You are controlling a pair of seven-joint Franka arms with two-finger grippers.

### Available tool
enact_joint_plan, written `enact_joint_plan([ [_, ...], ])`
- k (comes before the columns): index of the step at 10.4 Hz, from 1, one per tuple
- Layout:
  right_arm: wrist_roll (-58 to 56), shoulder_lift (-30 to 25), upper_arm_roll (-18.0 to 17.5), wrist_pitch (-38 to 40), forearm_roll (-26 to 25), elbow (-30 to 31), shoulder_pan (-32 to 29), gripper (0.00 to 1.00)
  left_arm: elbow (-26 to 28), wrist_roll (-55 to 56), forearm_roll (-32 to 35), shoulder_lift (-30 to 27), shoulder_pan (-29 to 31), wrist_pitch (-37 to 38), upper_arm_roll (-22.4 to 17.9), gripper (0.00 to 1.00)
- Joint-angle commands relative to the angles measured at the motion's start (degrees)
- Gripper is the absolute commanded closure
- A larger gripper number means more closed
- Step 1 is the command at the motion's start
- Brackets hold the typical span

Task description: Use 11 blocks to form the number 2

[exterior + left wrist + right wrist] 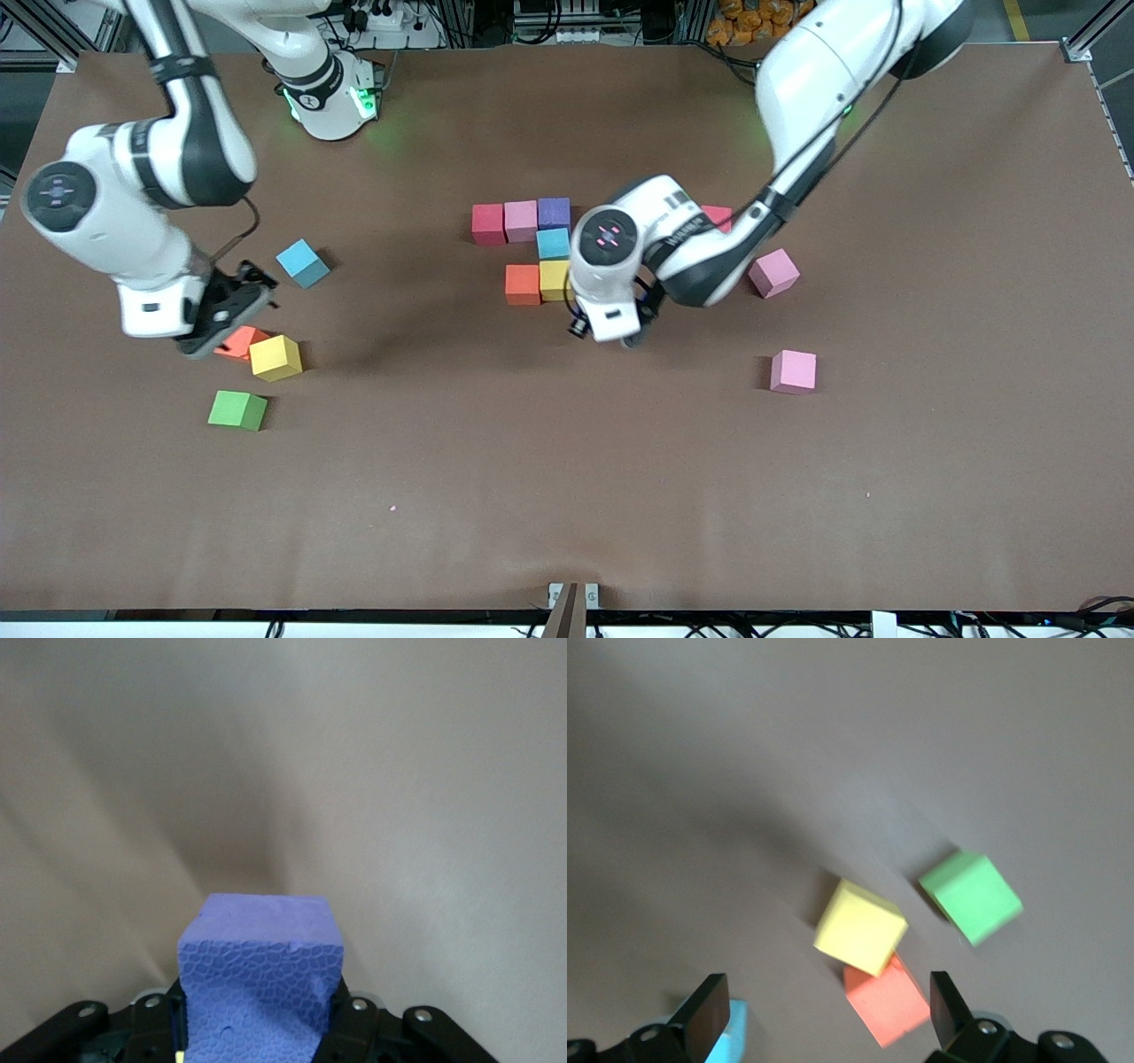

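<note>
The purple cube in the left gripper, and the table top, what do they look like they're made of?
The purple cube looks like matte foam: its face shows a fine cell-like pebbled texture and no shine. The table seems covered in a dull brown sheet, perhaps paper or felt; it has no gloss.

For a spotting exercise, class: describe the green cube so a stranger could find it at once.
Start at the brown table and go to the right arm's end, where the open right gripper hangs above an orange cube. A yellow cube touches it, and the small matte green cube sits alone, nearer the front camera. It is the only green one.
</note>
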State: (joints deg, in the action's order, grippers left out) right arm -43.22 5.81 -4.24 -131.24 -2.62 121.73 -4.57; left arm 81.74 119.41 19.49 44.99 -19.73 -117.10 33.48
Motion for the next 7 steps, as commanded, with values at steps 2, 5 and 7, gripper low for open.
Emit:
enact_joint_plan([
  [2,1.5,2.7,-1.2,-7.8,0.8,5.1,-4.6,0.00,-0.3,12.6,-0.2,-0.6,-6.4,0.1,-1.8,0.72],
  [5,0.4,5.8,-1.2,-11.5,0.0,5.0,-4.8,0.00,-4.6,27.6,-0.3,0.1,-17.8,-0.2,-10.2,0.68],
  [7,-10.2,8.3,-1.3,-12.2,-0.4,3.2,-6.8,0.00,-6.3,31.8,-0.6,0.1,-21.0,-0.4,-12.2,0.67],
])
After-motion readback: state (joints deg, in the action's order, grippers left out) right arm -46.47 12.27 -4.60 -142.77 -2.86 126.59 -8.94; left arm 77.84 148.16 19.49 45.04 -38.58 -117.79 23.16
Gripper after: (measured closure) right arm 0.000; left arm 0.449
